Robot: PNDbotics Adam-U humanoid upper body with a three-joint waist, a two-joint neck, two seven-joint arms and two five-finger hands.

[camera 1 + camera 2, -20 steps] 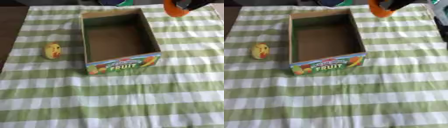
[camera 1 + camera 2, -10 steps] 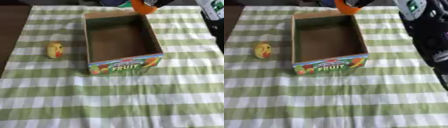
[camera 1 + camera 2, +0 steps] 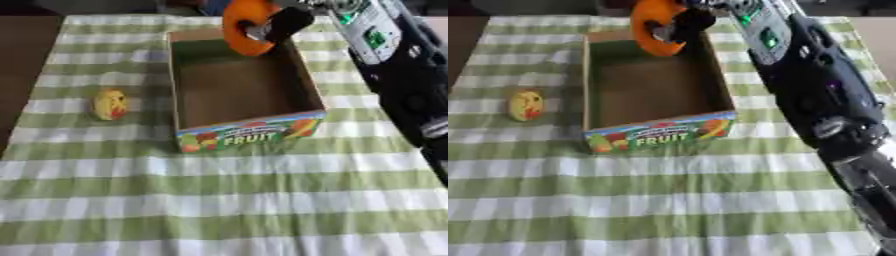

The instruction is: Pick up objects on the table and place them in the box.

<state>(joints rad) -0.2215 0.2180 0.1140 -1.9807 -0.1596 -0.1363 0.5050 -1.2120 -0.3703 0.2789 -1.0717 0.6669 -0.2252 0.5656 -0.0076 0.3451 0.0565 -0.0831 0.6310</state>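
A cloth (image 3: 219, 200) in green and white checks covers the tabletop (image 3: 26, 60) almost wholly. Bare dark brown wood shows along the left edge, wider toward the far corner, and a paler strip of it shows at the far right corner in the right eye view. Beyond the far edge lies dark, blurred ground. The light is soft and even

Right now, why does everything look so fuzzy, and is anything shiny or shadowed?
Left eye view: soft all over, the orange object in the right hand smeared. Right eye view: the box interior is shaded; pale glare along the right arm.
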